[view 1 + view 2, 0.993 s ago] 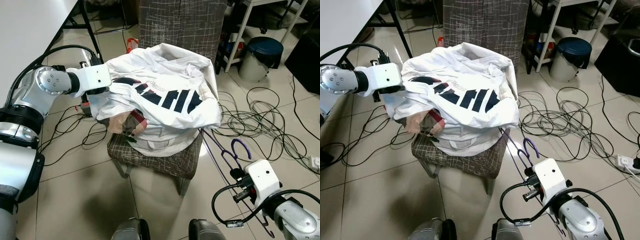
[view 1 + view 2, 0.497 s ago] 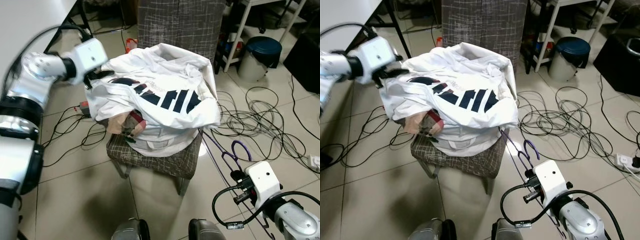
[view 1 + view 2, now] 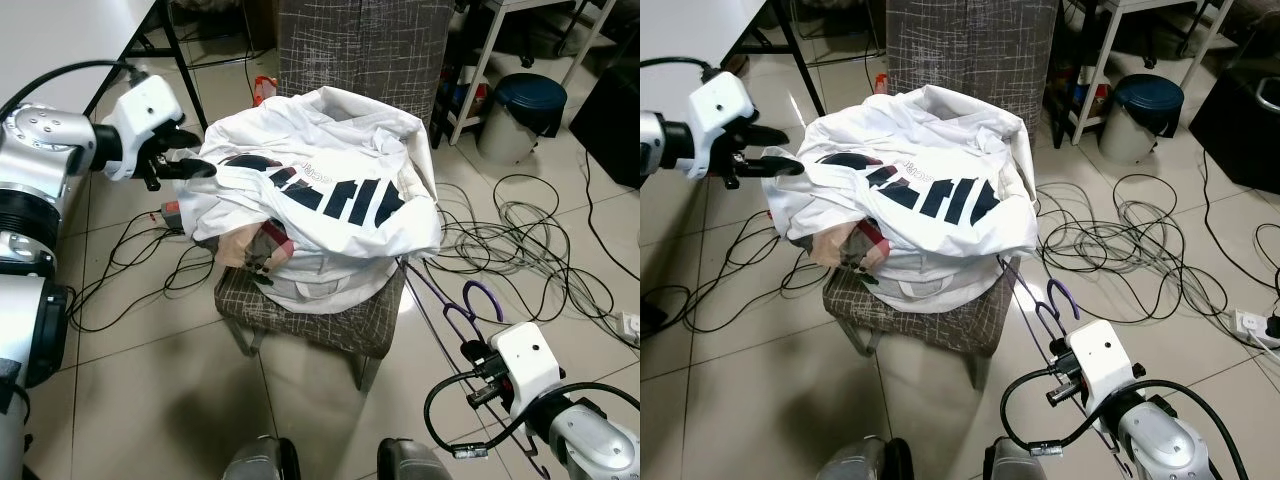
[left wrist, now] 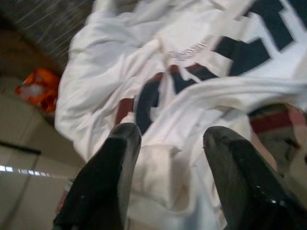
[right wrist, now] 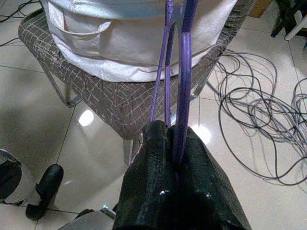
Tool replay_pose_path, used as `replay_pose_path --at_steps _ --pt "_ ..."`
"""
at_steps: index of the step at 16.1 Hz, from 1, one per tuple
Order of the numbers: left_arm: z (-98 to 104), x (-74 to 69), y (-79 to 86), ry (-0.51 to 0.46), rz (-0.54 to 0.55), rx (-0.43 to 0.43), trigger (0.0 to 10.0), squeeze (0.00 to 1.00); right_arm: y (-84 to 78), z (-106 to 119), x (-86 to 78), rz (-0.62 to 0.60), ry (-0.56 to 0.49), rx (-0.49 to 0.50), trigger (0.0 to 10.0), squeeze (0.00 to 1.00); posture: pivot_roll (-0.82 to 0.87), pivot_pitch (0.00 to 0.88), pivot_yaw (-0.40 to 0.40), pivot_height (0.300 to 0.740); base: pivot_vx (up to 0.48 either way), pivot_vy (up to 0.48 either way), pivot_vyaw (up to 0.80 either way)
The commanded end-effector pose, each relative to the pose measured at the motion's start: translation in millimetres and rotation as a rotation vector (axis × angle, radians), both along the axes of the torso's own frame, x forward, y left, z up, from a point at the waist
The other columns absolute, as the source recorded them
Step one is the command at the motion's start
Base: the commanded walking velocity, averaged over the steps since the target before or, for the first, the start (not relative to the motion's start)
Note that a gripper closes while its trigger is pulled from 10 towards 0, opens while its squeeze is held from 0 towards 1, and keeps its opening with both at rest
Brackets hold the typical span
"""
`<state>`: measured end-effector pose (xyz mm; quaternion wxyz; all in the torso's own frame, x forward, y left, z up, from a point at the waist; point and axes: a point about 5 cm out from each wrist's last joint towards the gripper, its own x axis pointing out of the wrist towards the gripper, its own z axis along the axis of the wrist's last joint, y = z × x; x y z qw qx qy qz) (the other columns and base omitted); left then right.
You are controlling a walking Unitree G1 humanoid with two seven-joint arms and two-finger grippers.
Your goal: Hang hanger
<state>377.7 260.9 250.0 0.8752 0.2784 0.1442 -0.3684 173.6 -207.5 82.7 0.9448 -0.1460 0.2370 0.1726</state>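
Low at my right side, my right gripper (image 5: 175,158) is clenched on the thin purple hanger (image 3: 1035,300), which I should keep gripped firmly so its hook stays free. Farther off, my left gripper (image 3: 185,165) hovers spread beside the white shirt (image 3: 320,200) heaped on the chair (image 3: 320,320).

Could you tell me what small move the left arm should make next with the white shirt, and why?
Probably close the left tool on the edge of the white shirt. Its fingers are open with shirt fabric between them, while the right tool is shut on the purple hanger beside the chair.
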Motion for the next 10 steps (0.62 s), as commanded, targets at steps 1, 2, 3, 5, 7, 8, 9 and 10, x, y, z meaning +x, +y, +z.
replay_pose_path --at_steps 1,2,3,5,7,8,9,10 --pt "3 1.5 5.4 -0.012 0.070 -0.051 10.0 1.00 4.1 1 -0.3 0.014 -0.003 0.008 10.0 0.00 -0.16 0.108 0.077 0.740 0.000 0.000 0.00" --pt "2 4.6 6.4 -0.038 0.132 -0.064 10.0 0.96 4.5 1 0.1 0.017 -0.003 0.007 10.0 0.00 -0.16 0.107 0.076 0.740 0.000 0.000 0.00" --pt "2 5.6 5.8 -0.058 0.140 -0.038 10.0 0.92 4.4 1 0.4 0.019 -0.004 0.006 10.0 0.00 -0.16 0.108 0.078 0.740 0.000 0.000 0.00" --pt "-3 3.4 -0.8 -0.045 0.053 0.015 10.0 0.84 3.8 1 0.3 0.018 -0.004 0.003 10.0 0.00 -0.17 0.108 0.081 0.740 0.000 0.000 0.00" --pt "-6 1.7 -10.4 -0.057 -0.029 0.019 10.0 1.00 3.0 1 0.0 0.013 -0.005 0.001 10.0 0.00 -0.17 0.108 0.083 0.740 0.000 0.000 0.00" --pt "-7 1.2 -14.7 -0.052 -0.056 -0.001 10.0 1.00 2.7 1 -0.2 0.011 -0.005 0.001 10.0 0.00 -0.17 0.108 0.083 0.740 0.000 0.000 0.00" --pt "-8 0.4 -17.2 -0.044 -0.079 -0.006 10.0 1.00 2.8 1 -0.4 0.010 -0.005 0.001 10.0 0.00 -0.17 0.108 0.083 0.740 0.000 0.000 0.00" --pt "-10 -2.0 -19.8 -0.023 -0.123 0.023 10.0 1.00 2.9 1 -0.6 0.011 -0.005 0.001 10.0 0.00 -0.17 0.109 0.082 0.740 0.000 0.000 0.00"
